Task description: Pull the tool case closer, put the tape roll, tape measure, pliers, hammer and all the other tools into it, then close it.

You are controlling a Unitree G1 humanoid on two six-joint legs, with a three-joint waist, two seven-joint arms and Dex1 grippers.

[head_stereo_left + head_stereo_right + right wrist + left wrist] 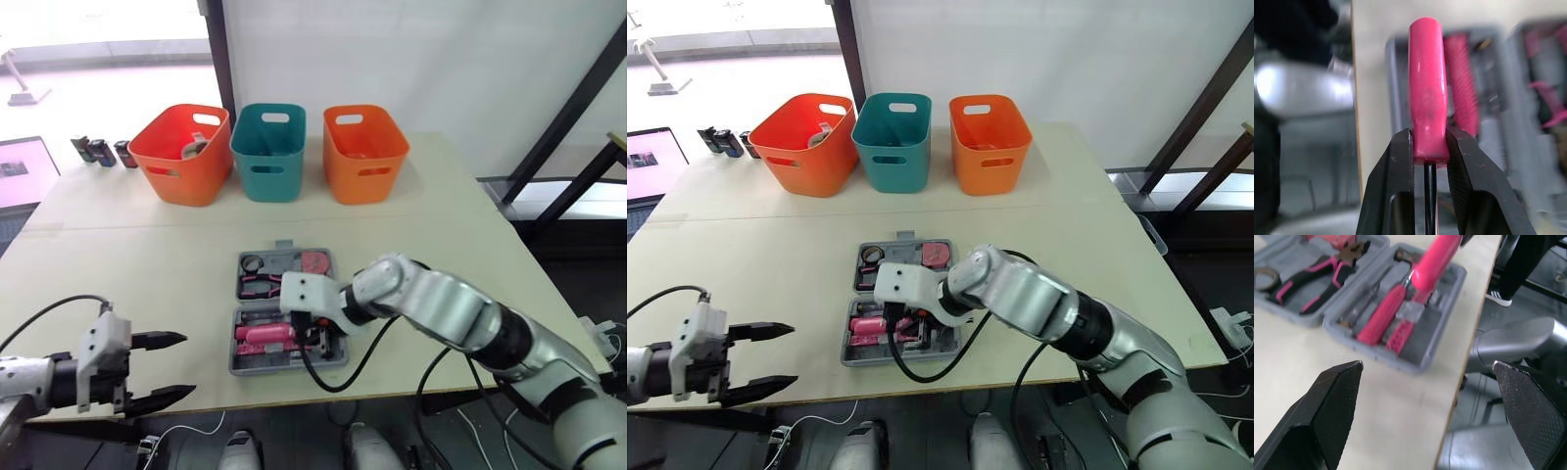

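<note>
The grey tool case (pixel 284 369) lies open near the table's front edge. Its far half holds a tape roll (pixel 253 262), a red tape measure (pixel 313 262) and pink-handled pliers (pixel 257 286). A ribbed pink handle (pixel 1381 316) rests in the near half. My right gripper (pixel 302 328) hangs over that near half, shut on a smooth pink tool handle (pixel 1426 83) with a thin black shaft. My left gripper (pixel 186 365) stands open at the front left, level with the table edge and left of the case, with nothing between its fingers.
Three bins line the back of the table: orange (pixel 183 152), teal (pixel 268 150) and orange (pixel 364 152). Small dark objects (pixel 103 152) sit at the far left. A black cable (pixel 338 377) loops from my right arm past the case's front edge.
</note>
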